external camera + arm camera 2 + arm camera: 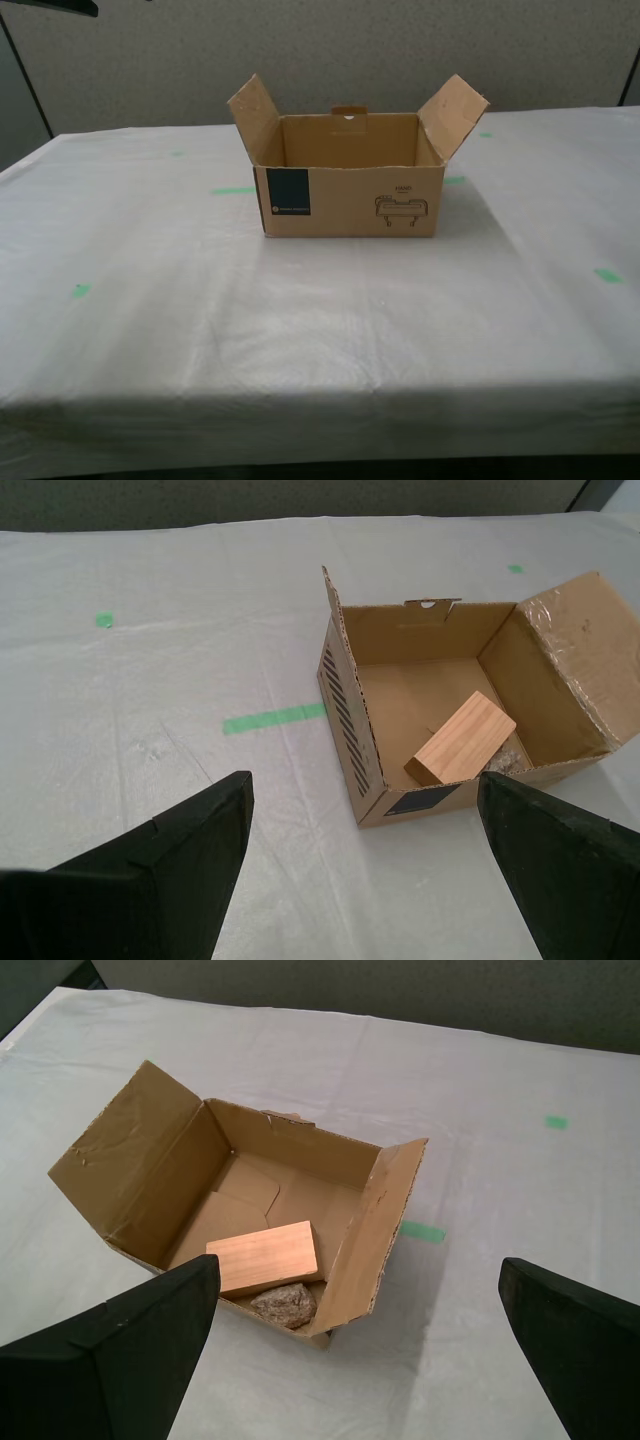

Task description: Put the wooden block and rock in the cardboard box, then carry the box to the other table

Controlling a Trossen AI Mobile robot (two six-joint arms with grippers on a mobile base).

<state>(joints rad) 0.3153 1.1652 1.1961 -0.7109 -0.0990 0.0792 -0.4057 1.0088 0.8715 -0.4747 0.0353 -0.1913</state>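
Cardboard box (pixel 349 190) stands upright on the white-clothed tabletop (pixel 150 300), the other table of the task, a little beyond the middle in the exterior view, its printed side facing the camera, blue label toward that view's left, side flaps splayed outward. Green tape marks (pixel 233 190) dot the cloth around it.

Both wrist views look down into the open top. The wooden block (pixel 264 1257) lies flat on the box floor against the near wall, and the rock (pixel 285 1305) sits just beside it in the near corner, touching or almost touching the block. In the second wrist view the block (pixel 462 739) shows clearly, while the rock is only a speckled sliver behind it.

My first tool (pixel 360 1350) is spread wide and empty, hanging above the cloth close to the box. My second tool (pixel 365 865) is likewise wide apart with nothing between its fingers, apart from the box. Only a dark gripper tip appears in the exterior view, at the top left edge.

By my judgement the task is essentially finished: both things are loaded, the box rests on the cloth-covered tabletop, and nothing grips it. What may remain is only drawing the arms clear.
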